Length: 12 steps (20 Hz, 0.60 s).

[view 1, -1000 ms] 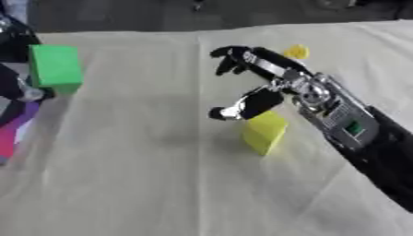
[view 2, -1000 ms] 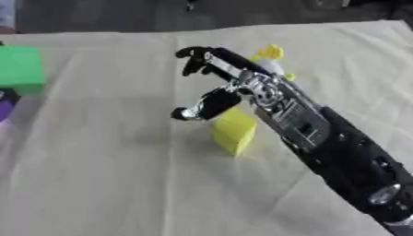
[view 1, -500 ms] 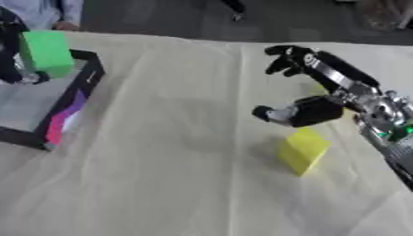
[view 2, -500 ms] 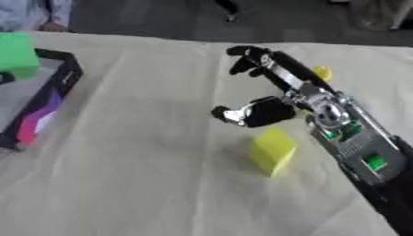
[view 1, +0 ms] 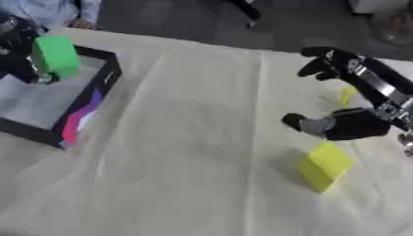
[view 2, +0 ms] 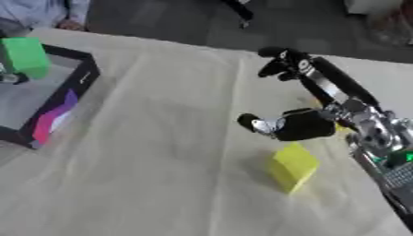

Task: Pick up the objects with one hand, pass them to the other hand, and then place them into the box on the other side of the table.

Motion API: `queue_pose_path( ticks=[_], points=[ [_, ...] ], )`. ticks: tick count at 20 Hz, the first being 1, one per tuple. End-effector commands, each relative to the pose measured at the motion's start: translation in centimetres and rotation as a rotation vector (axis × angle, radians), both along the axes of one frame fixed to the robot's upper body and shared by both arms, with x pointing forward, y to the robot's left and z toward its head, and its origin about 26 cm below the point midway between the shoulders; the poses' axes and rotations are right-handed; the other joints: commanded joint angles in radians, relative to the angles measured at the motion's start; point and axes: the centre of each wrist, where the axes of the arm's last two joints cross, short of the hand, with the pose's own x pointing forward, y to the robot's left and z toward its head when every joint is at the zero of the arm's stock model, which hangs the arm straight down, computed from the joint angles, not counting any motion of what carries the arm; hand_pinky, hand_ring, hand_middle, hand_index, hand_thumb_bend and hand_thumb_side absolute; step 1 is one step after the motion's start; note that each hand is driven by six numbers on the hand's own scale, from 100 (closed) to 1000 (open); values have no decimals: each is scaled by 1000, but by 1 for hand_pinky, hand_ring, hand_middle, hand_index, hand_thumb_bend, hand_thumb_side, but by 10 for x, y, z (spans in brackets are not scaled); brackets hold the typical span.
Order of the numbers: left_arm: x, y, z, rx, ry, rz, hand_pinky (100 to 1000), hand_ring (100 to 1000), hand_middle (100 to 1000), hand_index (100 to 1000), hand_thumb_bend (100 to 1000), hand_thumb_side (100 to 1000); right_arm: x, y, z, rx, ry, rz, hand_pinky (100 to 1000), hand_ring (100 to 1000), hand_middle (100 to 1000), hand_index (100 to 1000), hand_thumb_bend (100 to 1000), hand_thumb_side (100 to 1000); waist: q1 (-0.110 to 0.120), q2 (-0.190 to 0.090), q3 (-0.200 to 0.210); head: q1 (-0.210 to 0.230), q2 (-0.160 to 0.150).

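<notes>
Two blocks are in play on the cloth-covered worktop (view 1: pixel 185 138). The yellow block (view 2: pixel 292 167) lies tilted on the cloth at the near right, with nothing touching it. Just above and beyond it hangs the right robot hand (view 2: pixel 303 124), empty, its fingers (view 2: pixel 278 62) stretched out toward the left and its thumb (view 2: pixel 254 123) reaching left, so the robot hand is wide open. A smaller yellow thing (view 1: pixel 345 96) shows partly behind that robot hand on the far right; its shape cannot be made out. At the far left stands the box (view 1: pixel 103 87), black-walled with a patch of purple and pink on its right-hand side and a pale floor inside. Over its far left part is the green block (view 1: pixel 56 57), held up clear of the floor by the left robot hand (view 1: pixel 18 42), whose dark fingers curl round the block from the left. The two blocks are well apart, on opposite sides of the worktop.
</notes>
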Motion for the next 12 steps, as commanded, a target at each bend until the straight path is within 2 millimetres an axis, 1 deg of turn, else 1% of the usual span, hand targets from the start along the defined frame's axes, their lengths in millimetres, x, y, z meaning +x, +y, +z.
queue_pose_path(
  ticks=[1,2,3,4,5,6,7,8,10,12],
  points=[
    [3,12,10,8,-50,44,746,668,526,598,456,100,-4,-5,9,-14,-41,3,844,831,694,911,527,249,-8,5,-3,-6,-10],
    [6,13,7,12,-48,49,754,683,540,612,463,100,-4,-5,8,-13,-40,4,844,831,693,910,526,249,-9,6,-4,-10,-9],
    [8,15,4,17,-38,55,793,754,618,705,506,100,-4,-5,8,-12,-40,6,843,830,693,910,526,249,-10,7,-5,-12,-8],
    [10,16,2,28,-26,60,823,804,680,766,542,100,-4,-5,8,-10,-40,7,843,829,691,909,525,247,-10,7,-6,-14,-5],
    [11,17,0,44,-15,65,843,832,718,800,584,114,-4,-6,8,-8,-40,9,842,828,690,908,524,247,-10,8,-7,-17,-3],
    [12,18,-1,61,-10,70,856,847,735,816,633,249,-4,-6,8,-6,-41,10,842,828,690,908,524,247,-9,8,-7,-22,-1],
    [13,19,-2,76,-5,77,871,870,770,857,710,407,-4,-6,8,-5,-42,10,842,828,690,908,523,247,-9,8,-7,-31,3],
    [14,21,-2,88,2,84,880,886,794,887,795,532,-4,-7,7,-5,-42,9,842,828,690,908,523,248,-8,8,-7,-43,8],
    [15,24,-4,98,22,96,889,898,806,906,870,606,-4,-8,7,-8,-41,5,843,828,691,909,524,251,-6,6,-8,-67,19],
    [14,26,-5,108,39,99,892,902,809,910,895,603,-4,-10,7,-13,-41,0,844,829,692,910,523,253,-3,4,-9,-86,26]
  ],
)
